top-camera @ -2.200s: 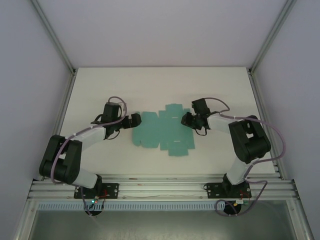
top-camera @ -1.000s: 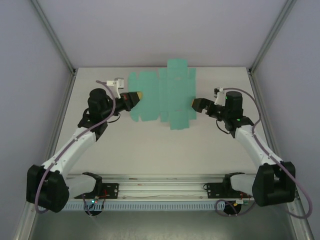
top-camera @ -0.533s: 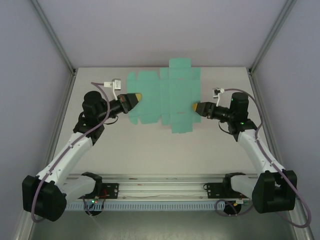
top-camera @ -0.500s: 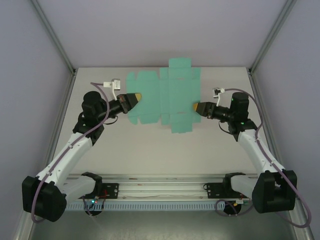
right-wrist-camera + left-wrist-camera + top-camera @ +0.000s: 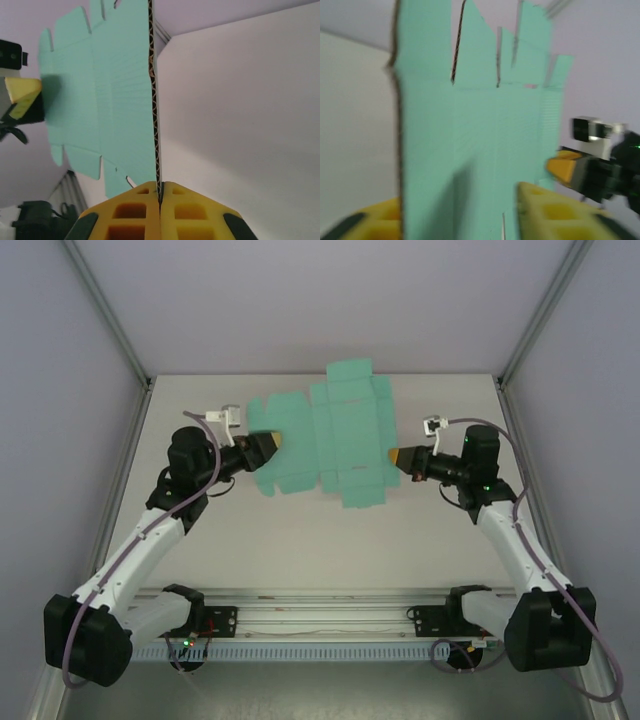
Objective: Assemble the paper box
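Note:
The paper box is a flat teal die-cut sheet (image 5: 325, 435) with flaps and tabs, held up in the air over the back of the table between the two arms. My right gripper (image 5: 400, 455) is shut on its right edge; in the right wrist view the yellow fingertips (image 5: 160, 192) pinch the corrugated edge of the sheet (image 5: 115, 90). My left gripper (image 5: 263, 448) is at the sheet's left edge. In the left wrist view its yellow fingers (image 5: 555, 210) stand apart with the sheet (image 5: 470, 130) between them, so this gripper (image 5: 457, 200) is open.
A white table (image 5: 300, 540) lies below, with plain walls on three sides and metal frame posts (image 5: 105, 310) at the back corners. An aluminium rail (image 5: 320, 615) with the arm bases runs along the near edge.
My right gripper has closed onto the sheet's right edge. The left jaws closed and are now opening again. The sheet has shifted slightly left and tilted.

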